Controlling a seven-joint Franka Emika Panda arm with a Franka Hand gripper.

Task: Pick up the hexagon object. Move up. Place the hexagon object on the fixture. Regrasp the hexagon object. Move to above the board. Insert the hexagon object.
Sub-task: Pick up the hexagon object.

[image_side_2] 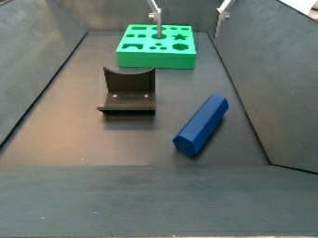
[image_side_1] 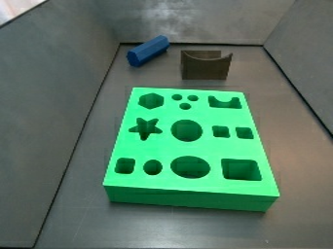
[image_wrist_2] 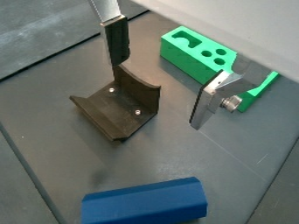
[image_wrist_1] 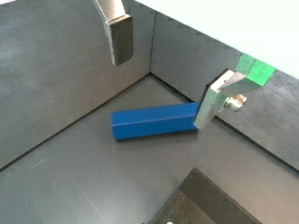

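Note:
The hexagon object (image_side_2: 202,124) is a long blue rod lying flat on the dark floor, to one side of the fixture (image_side_2: 126,90); it also shows in the other side view as the hexagon object (image_side_1: 147,50) near the back wall. The fixture (image_side_1: 204,64) is a dark notched block beside it. The green board (image_side_1: 189,146) with shaped holes lies flat. My gripper (image_side_2: 189,11) hangs high over the floor by the rod and the fixture, open and holding nothing. In both wrist views the gripper (image_wrist_1: 167,74) (image_wrist_2: 162,74) is well above the rod (image_wrist_1: 152,122) (image_wrist_2: 146,203) and the fixture (image_wrist_2: 117,109).
Grey walls (image_side_1: 78,58) enclose the floor on all sides; the rod lies close to one wall (image_side_2: 267,84). A corner of the board (image_wrist_1: 254,70) shows behind one finger (image_wrist_1: 216,101). A dark ramp edge (image_wrist_1: 216,201) rises near the camera.

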